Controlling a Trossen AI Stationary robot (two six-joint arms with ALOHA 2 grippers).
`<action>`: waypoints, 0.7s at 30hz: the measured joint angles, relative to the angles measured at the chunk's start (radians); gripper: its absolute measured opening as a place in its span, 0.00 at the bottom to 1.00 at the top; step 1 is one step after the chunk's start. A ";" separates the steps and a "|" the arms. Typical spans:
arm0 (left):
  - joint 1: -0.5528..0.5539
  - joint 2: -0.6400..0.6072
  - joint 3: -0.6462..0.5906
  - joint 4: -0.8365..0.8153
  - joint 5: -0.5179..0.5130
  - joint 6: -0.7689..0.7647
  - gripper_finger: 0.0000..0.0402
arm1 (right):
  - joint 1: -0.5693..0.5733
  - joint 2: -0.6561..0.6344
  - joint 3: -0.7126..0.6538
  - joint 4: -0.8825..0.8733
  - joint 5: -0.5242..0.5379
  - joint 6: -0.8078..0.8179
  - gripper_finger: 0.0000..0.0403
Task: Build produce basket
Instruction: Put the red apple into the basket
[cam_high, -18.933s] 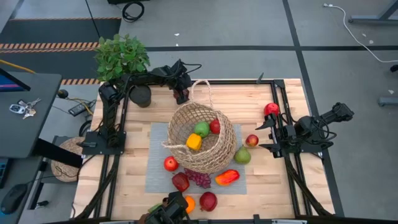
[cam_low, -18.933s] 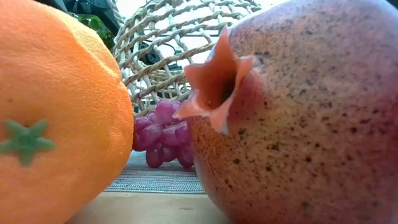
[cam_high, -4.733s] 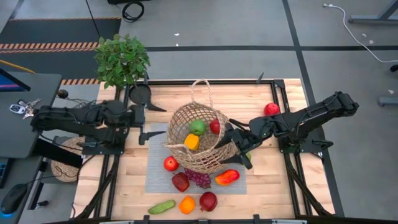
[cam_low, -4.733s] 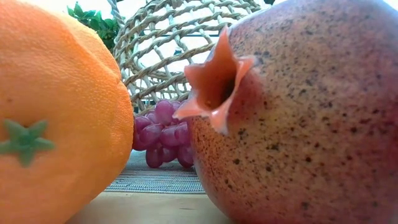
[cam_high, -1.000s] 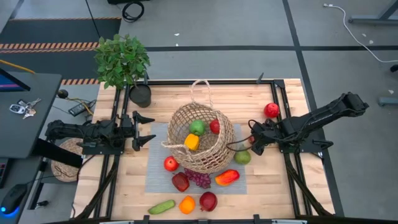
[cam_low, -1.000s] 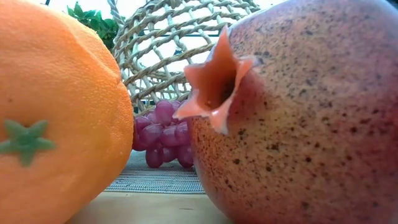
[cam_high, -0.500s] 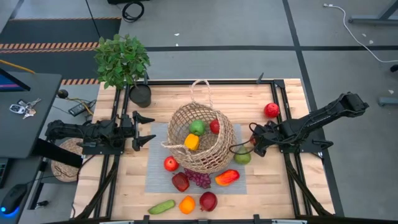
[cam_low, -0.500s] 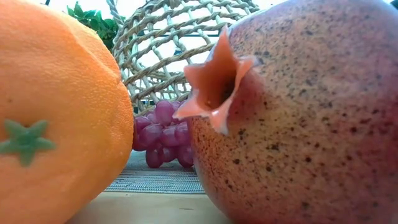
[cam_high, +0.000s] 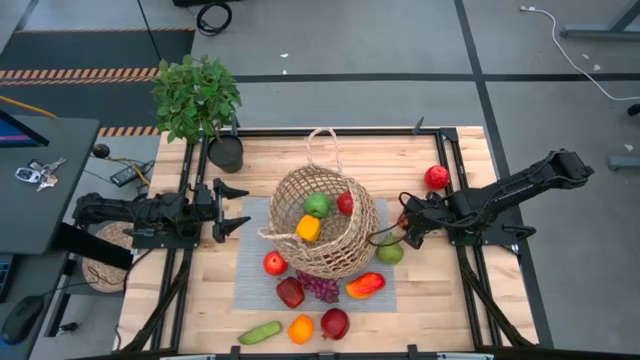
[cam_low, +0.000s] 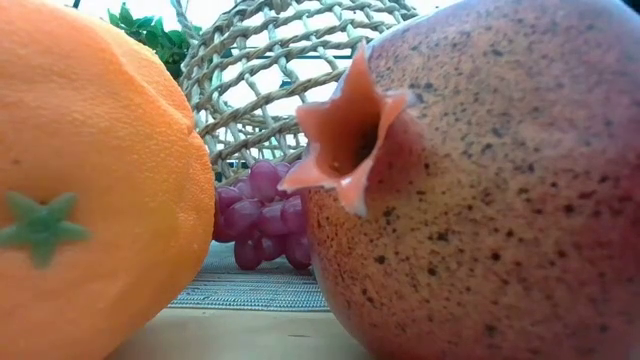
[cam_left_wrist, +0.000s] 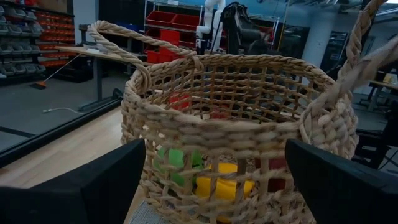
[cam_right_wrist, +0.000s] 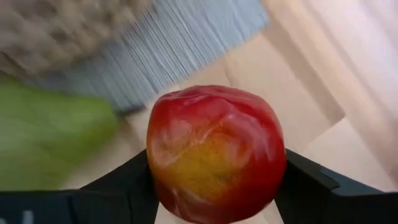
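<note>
The right end effector (cam_high: 403, 229) sits low over the bench (cam_high: 460, 300) just right of the basket (cam_high: 322, 222), its fingers clasped on a red apple (cam_right_wrist: 216, 163), with a green pear (cam_high: 390, 252) just near of it. The basket stands mid-bench on a grey mat (cam_high: 252, 285) with a few pieces already inside, while more fruit lies loose on its near side. This looks like the pick-up step: next, lift the apple clear of the rim and drop it in; the left end effector (cam_high: 232, 210) waits spread open, left of the basket.
</note>
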 joint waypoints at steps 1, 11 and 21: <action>0.000 0.000 0.000 0.000 0.000 0.000 0.98 | 0.000 0.000 0.032 -0.025 0.012 0.000 0.64; 0.000 0.000 0.000 0.000 0.000 0.000 0.98 | 0.003 0.000 0.415 -0.254 0.156 -0.093 0.64; 0.000 0.000 0.000 0.000 0.000 0.000 0.98 | 0.049 0.000 0.684 -0.057 0.114 -0.368 0.65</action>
